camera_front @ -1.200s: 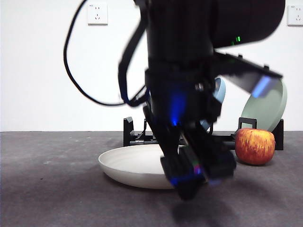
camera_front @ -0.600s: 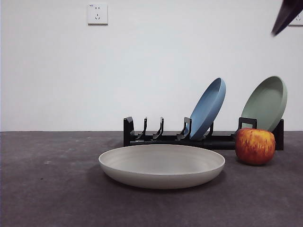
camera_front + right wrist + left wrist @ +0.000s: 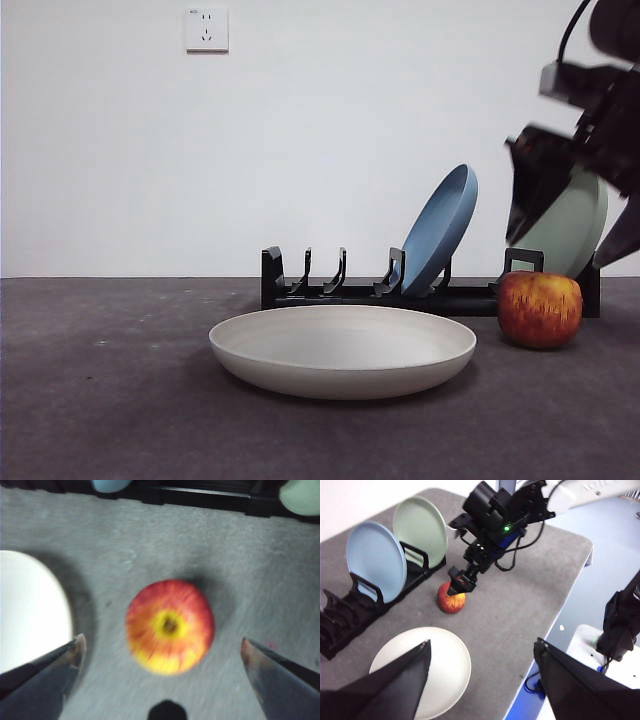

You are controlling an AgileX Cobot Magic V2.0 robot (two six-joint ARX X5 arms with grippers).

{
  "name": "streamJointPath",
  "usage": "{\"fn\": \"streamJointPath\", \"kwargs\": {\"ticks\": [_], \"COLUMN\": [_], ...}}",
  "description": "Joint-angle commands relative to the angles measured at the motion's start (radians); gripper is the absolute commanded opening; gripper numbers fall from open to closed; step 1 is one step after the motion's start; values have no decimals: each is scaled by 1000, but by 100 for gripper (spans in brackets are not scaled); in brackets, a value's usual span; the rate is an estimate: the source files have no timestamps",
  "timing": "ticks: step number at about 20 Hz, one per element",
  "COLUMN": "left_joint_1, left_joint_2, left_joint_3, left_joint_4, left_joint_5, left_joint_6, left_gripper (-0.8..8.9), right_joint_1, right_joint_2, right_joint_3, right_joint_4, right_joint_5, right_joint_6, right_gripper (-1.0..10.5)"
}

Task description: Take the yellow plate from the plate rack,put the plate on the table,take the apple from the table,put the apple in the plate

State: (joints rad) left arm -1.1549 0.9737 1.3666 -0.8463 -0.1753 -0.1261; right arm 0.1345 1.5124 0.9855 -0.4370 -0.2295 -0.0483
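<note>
The yellow plate lies flat on the table in front of the plate rack. The apple stands on the table just right of the plate. My right gripper hangs open above the apple, its jaws spread wider than the fruit. In the right wrist view the apple lies between my open jaws, with the plate's edge beside it. My left gripper is open and empty, high above the table. It looks down on the plate, the apple and the right gripper.
A blue plate and a sage-green plate lean in the right-hand slots of the rack. The rack's left slots hold nothing. The table's edge runs close behind the right arm in the left wrist view.
The arm that stood over the plate a second ago has lifted out of the front view. The right gripper has come down from the top right to above the apple.
</note>
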Motion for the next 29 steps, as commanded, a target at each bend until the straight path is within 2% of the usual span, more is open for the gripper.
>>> {"fn": "streamJointPath", "kwargs": {"ticks": [1,5,8,9,17,21,25,29], "left_joint_1": [-3,-3,-3,-3,-3,-3,-3,-3], "left_joint_2": [-1,-1,-1,-1,-1,-1,-1,-1], "left_joint_3": [-4,-4,-4,-4,-4,-4,-4,-5], "left_joint_4": [5,3,1,-1,-3,-32,-43,-46], "left_joint_5": [1,0,0,0,-3,-4,-4,-4], "left_joint_6": [-35,-56,-58,-58,-58,-58,-57,-54], "left_gripper": [346,346,346,346,346,346,346,346], "right_joint_1": [21,46,57,57,57,58,77,164], "right_joint_2": [65,154,188,195,197,158,12,-102], "right_joint_3": [2,2,2,2,2,2,2,2], "right_joint_4": [48,127,142,142,144,121,114,117], "right_joint_5": [27,35,83,83,72,73,73,73], "right_joint_6": [-1,-1,-1,2,7,7,27,60], "right_gripper": [729,724,718,675,-24,-16,-16,-17]}}
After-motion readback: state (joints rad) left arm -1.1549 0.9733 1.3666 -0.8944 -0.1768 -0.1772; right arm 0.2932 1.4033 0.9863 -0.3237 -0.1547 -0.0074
